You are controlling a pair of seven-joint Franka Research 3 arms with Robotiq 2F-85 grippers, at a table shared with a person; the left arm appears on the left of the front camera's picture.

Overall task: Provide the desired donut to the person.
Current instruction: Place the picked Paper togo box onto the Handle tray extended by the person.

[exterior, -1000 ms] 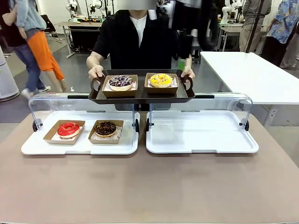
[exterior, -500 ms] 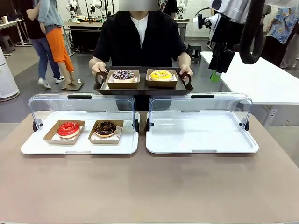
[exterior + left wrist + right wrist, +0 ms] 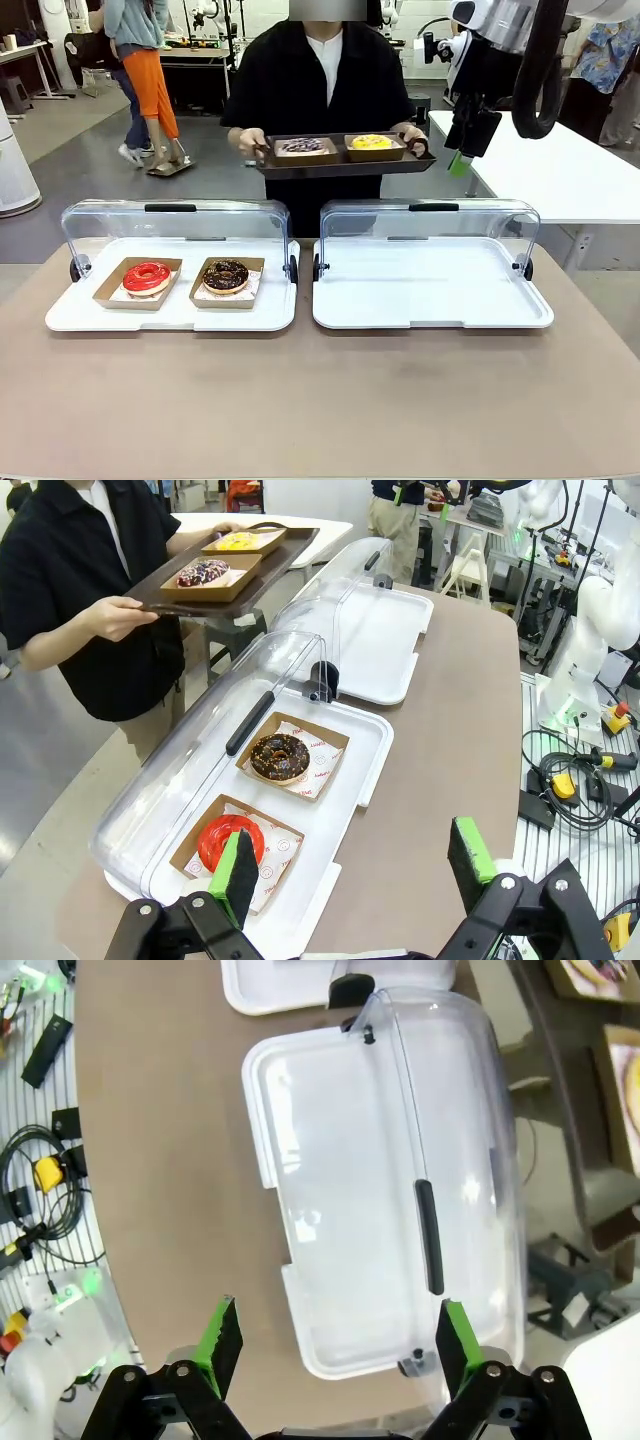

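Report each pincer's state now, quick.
Left pincer: open, holding nothing, off to the side of the tray with the red donut.
Right pincer: open, holding nothing, high over the empty white tray.

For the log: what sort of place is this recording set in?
Probably a robotics lab staged as a donut counter: two lidded white display trays, boxed donuts on a table, and other robot arms and workbenches behind the person.
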